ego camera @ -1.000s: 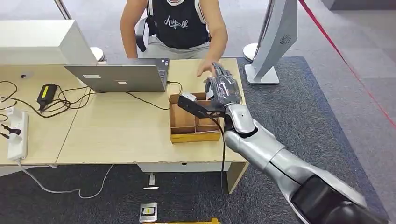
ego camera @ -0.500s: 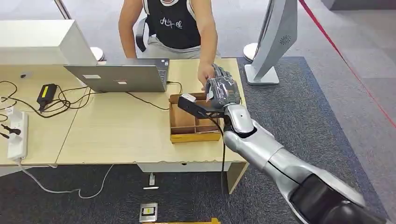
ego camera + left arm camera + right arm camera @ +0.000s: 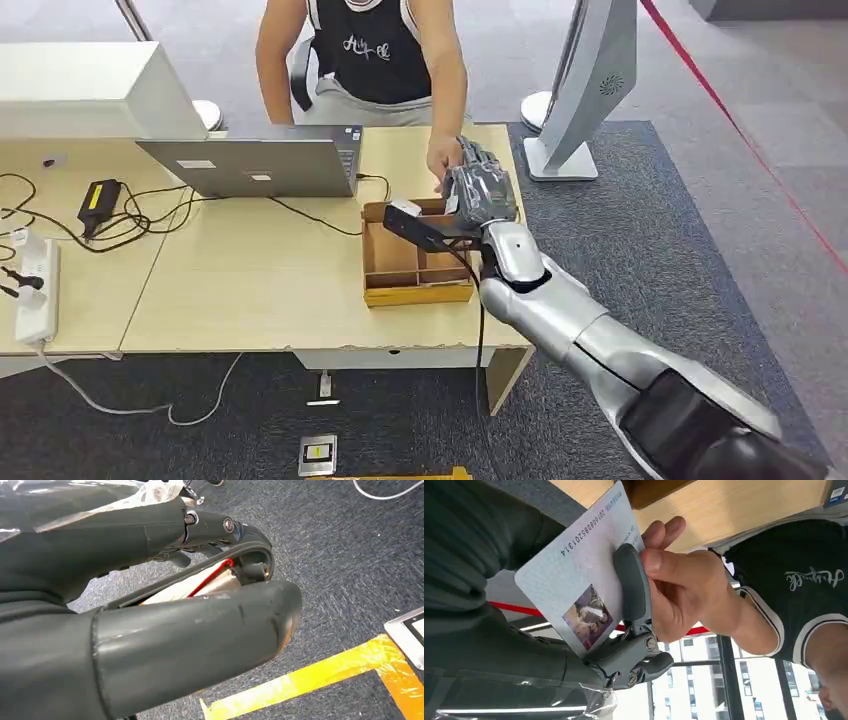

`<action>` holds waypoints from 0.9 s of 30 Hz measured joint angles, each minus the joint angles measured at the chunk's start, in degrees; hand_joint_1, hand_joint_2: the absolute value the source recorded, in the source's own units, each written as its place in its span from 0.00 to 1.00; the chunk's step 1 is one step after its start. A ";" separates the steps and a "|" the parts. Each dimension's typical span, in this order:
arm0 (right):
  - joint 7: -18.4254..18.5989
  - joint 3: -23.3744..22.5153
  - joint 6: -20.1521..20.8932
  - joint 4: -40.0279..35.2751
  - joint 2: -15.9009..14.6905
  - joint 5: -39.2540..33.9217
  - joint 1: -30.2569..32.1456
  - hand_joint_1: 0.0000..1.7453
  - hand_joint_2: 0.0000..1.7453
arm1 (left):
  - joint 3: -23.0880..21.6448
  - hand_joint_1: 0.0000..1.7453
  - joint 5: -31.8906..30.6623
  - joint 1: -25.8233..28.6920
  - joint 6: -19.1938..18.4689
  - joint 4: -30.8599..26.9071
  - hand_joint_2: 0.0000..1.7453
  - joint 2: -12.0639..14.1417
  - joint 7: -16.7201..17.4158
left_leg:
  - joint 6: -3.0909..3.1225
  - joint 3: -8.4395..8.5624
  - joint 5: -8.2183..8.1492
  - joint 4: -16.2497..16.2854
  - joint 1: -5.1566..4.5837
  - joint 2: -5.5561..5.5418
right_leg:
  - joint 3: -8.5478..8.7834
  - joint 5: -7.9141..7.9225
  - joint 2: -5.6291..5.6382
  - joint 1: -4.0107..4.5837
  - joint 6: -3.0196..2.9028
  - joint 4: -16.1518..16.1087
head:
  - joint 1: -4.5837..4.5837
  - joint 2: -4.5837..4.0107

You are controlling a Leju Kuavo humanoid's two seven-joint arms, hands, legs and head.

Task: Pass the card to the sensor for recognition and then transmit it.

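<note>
While the silver right arm reaches out over the far right corner of the pale wooden table [image 3: 250,290], the robot's right hand [image 3: 478,195] is raised above the open brown cardboard box with partitions [image 3: 412,270]. Right wrist view: white plastic card with a small printed picture and a line of digits [image 3: 584,575] pinched between the thick grey thumb and a dark finger [image 3: 630,587] — hand clamped on the card. Person's hand [image 3: 679,592] meets it from the far side, fingertips at the card's edge, just beside the robot's finger; whether they actually grip the card, cannot tell. Person in a black sleeveless top [image 3: 375,50] sits behind the table, arm stretched toward the robot's hand.

Left hand [image 3: 190,615] in its wrist view over dark grey carpet [image 3: 340,550], next to a strip of yellow floor tape [image 3: 320,675]; fingers curled in, thumb close against them, nothing held.

Table also carries an open grey laptop [image 3: 255,165], a black power brick with tangled cables [image 3: 100,200], a white power strip [image 3: 35,290]. Grey standing display post [image 3: 590,80] at the right of the table
</note>
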 joint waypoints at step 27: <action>9.03 4.11 2.89 17.09 4.68 2.73 -9.10 0.00 0.00 | -1.77 0.00 -1.64 -0.32 -1.73 0.00 0.00 0.13 1.64 | -0.01 0.02 0.01 0.02 0.02 0.04 | -0.03 0.06 0.06 0.02 -0.07 0.01 | 0.00 0.02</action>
